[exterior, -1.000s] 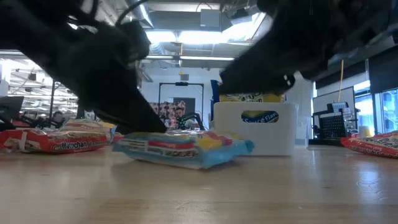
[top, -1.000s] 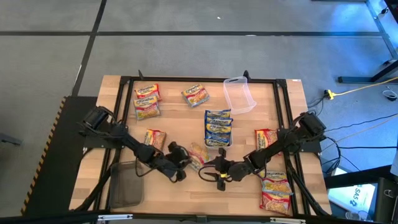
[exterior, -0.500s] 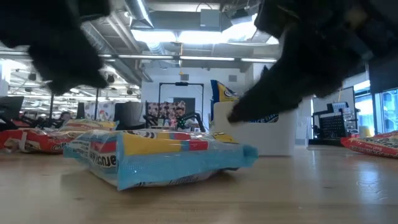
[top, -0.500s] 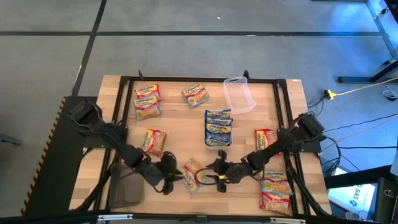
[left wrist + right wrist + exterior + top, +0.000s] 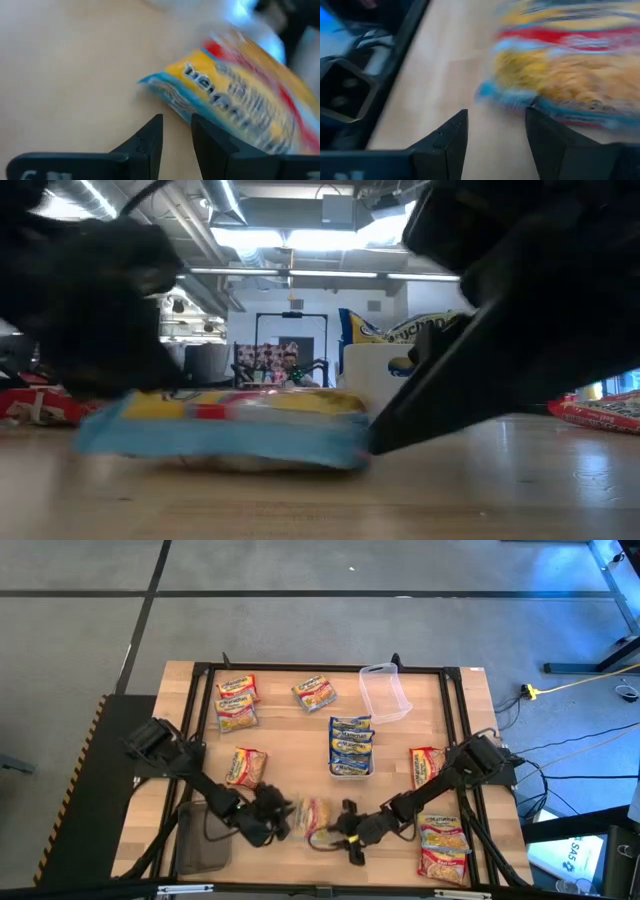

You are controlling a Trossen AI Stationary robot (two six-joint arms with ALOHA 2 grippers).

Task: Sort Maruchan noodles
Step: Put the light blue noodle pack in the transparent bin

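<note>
A blue-edged packet (image 5: 316,817) lies flat on the table's (image 5: 300,755) near edge, between the 2 grippers; its long axis runs roughly front to back in the high view. The left gripper (image 5: 277,818) sits just beside its left side, fingers (image 5: 150,142) a narrow gap apart, holding nothing. The right gripper (image 5: 345,830) is just beside its right side, fingers (image 5: 447,137) parted wider, also empty. Other packets lie farther back: 3 at back left, a blue stack (image 5: 350,745) in a white tray mid-table, more at right.
</note>
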